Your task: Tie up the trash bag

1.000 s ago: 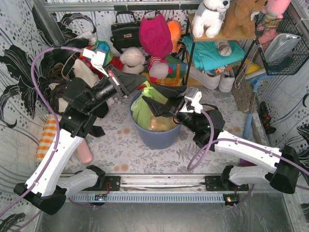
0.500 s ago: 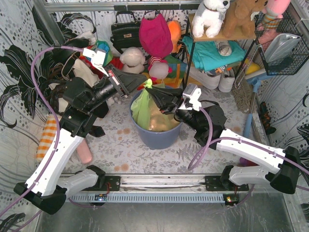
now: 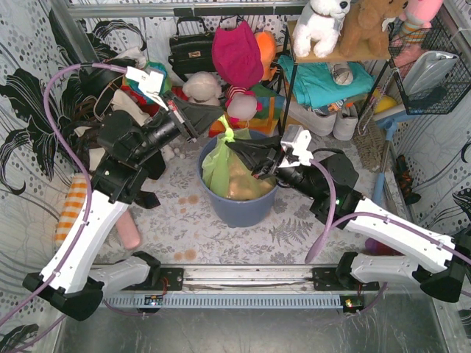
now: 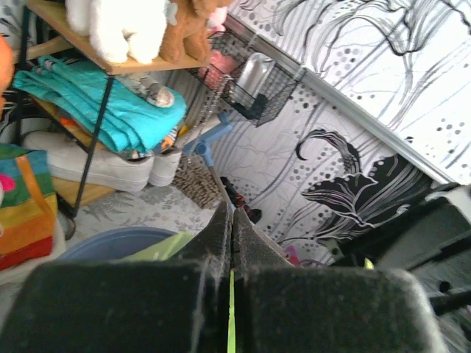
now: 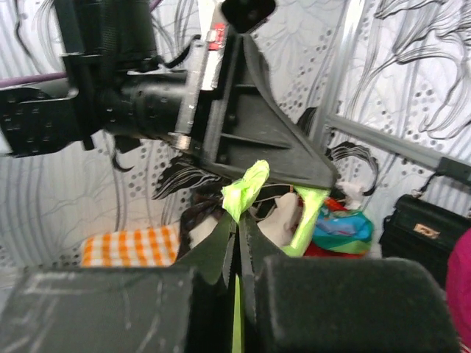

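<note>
The light-green trash bag (image 3: 215,166) sits inside a blue-grey round bin (image 3: 243,204), with brown paper showing through it. Two pulled-up strands of its rim meet above the bin's far left edge. My left gripper (image 3: 221,118) is shut on one strand; in the left wrist view a thin green strip runs between the closed jaws of that gripper (image 4: 229,215). My right gripper (image 3: 230,145) is shut on the other strand, and a twisted green tuft (image 5: 247,188) sticks out past the tips of the right gripper (image 5: 237,220). The left gripper's strand (image 5: 306,215) hangs just beside that tuft.
Behind the bin lie a black handbag (image 3: 191,48), soft toys and a pink bag (image 3: 237,53). A metal shelf (image 3: 335,55) with plush animals and teal cloth stands back right. An orange checked cloth (image 3: 72,206) lies on the left.
My right gripper has closed on the bag's rim strand. The left gripper, shut throughout, has risen slightly and drawn the bag's top up.
</note>
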